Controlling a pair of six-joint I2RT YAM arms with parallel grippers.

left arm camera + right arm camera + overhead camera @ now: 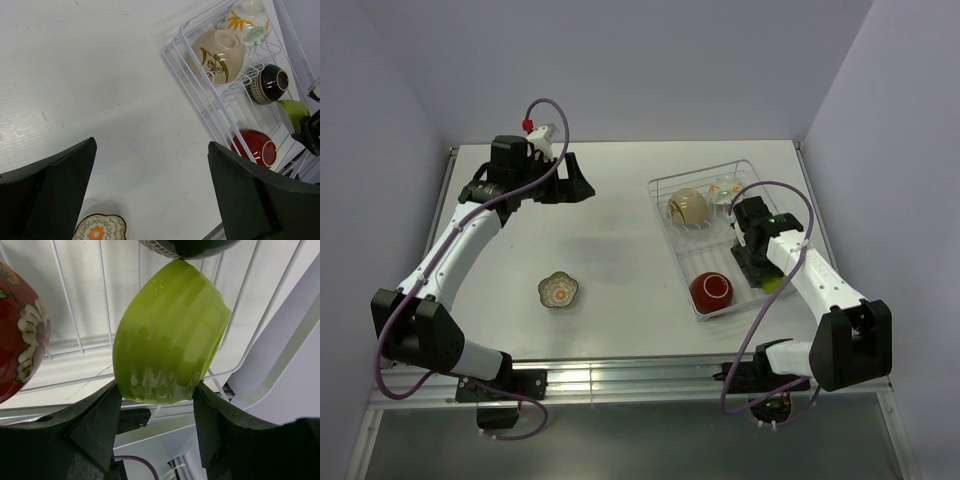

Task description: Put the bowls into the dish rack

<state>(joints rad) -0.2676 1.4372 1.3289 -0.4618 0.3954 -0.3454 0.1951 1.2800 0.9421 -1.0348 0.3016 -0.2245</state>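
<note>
My right gripper (pixel 157 390) is shut on the yellow-green bowl (pixel 170 335), held on edge over the near right part of the white wire dish rack (pixel 670 240). In the rack lie a red bowl (pixel 712 290), a cream squarish bowl (pixel 220 52), a cream bowl with orange flowers (pixel 245 20) and a dark brown bowl (pixel 267 84). The flower-shaped patterned bowl (pixel 559 290) sits alone on the table, left of the rack. My left gripper (pixel 565 188) hangs open and empty above the far left of the table, well beyond that bowl.
The table's raised metal edge (pixel 620 375) runs along the front, close to the rack's near corner. Purple-grey walls close in the back and both sides. A purple cable (pixel 555 110) loops above the left wrist.
</note>
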